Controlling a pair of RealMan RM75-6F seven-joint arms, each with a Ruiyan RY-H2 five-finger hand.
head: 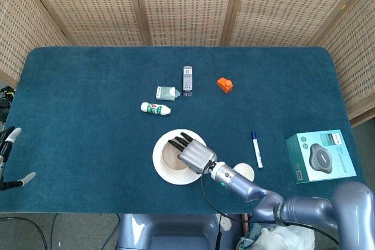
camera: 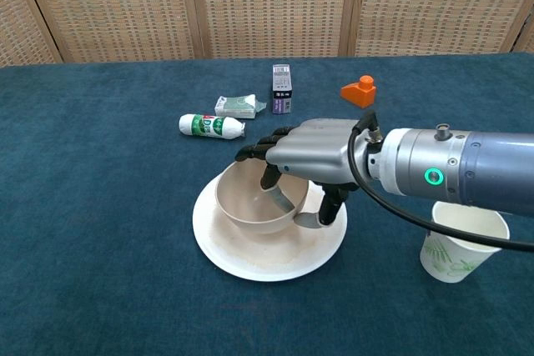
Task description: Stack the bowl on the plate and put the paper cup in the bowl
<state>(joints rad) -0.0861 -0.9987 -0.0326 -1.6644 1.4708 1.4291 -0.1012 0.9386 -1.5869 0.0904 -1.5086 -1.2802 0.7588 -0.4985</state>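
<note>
Right hand (camera: 313, 156) gripping the rim of the beige bowl (camera: 250, 206), fingers (camera: 269, 174) hooked inside the bowl and thumb against its outer wall on the near right side. Bowl sitting upright on the white plate (camera: 242, 256), near its middle, seen also from the head view where the right hand (head: 196, 155) covers part of the bowl (head: 171, 157) and the plate (head: 161, 171) shows as a ring around it. Whether the bowl rests with full weight on the plate or is just above it, cannot tell. Paper cup (camera: 463, 241) standing upright on the blue surface (camera: 100, 273), to the right of the plate and well apart from it, partly behind the forearm; in the head view only a piece of the paper cup (head: 246, 171) visible beside the arm. Left hand (head: 8, 156) at the far left edge of the head view, off the surface, holding nothing, fingers apart. Further back on the surface: a white tube (camera: 210, 126) with green label lying on its side, a small green packet (camera: 237, 106), a dark small box (camera: 282, 87), an orange block (camera: 359, 90). In the head view also a blue marker (head: 256, 149) and a teal box (head: 320, 156) with a round device printed on it, near the right edge.
</note>
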